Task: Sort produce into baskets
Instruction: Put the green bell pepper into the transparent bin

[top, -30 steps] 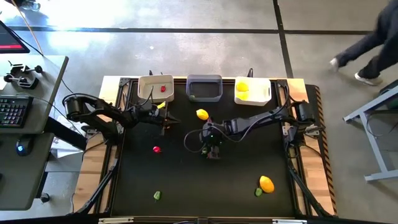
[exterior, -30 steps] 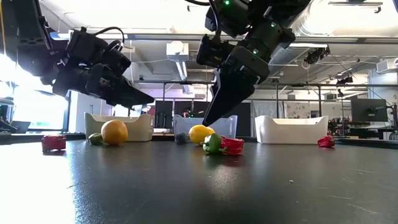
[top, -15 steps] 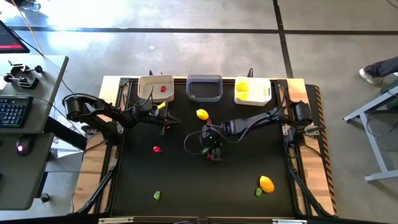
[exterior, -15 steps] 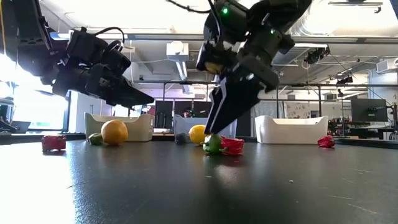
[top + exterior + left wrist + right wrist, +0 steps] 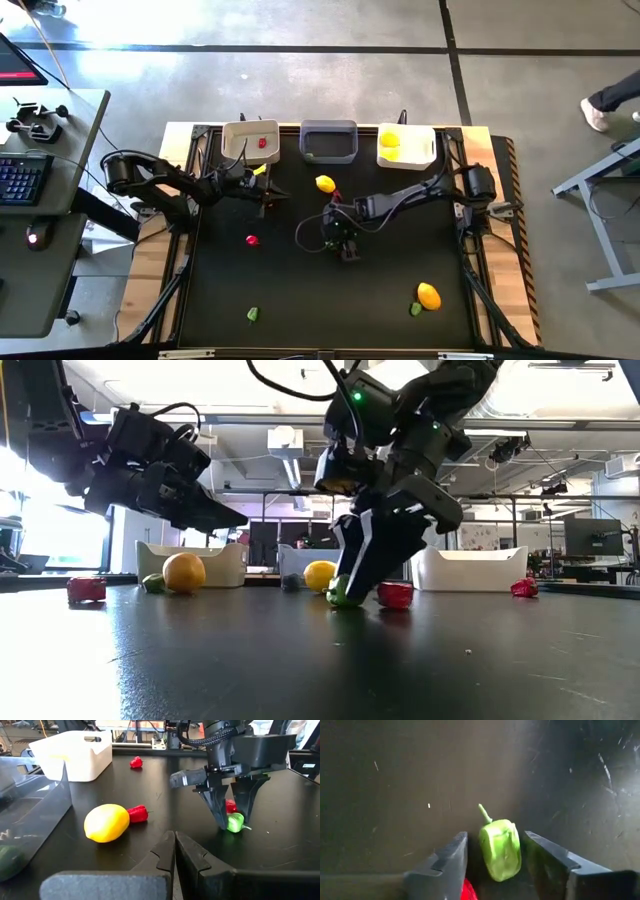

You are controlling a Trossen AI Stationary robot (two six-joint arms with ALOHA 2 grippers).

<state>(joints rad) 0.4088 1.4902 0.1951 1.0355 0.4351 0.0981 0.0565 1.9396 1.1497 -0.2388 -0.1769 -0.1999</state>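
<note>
My right gripper point(image 5: 343, 241) is low over the middle of the table and open. Its two fingers stand on either side of a small green pepper-like piece point(image 5: 500, 849) that lies on the black table; I see narrow gaps on both sides. A red piece point(image 5: 396, 595) lies right beside it. My left gripper point(image 5: 276, 192) is shut and empty, hovering in front of the cream-white basket point(image 5: 228, 140). The dark grey basket point(image 5: 328, 124) and the white basket point(image 5: 432, 148) stand along the far edge.
A lemon point(image 5: 325, 183) with a small red piece lies near the grey basket. A red piece point(image 5: 251, 240) lies at centre left, a green one point(image 5: 253, 314) near the front edge, and an orange-yellow one point(image 5: 428, 295) beside a green one point(image 5: 415, 309) at front right. The baskets hold a few pieces.
My right gripper has gone down to the table and a little toward its near edge, so its fingers now stand around the green piece. The red piece beside the green one has slid a little aside.
</note>
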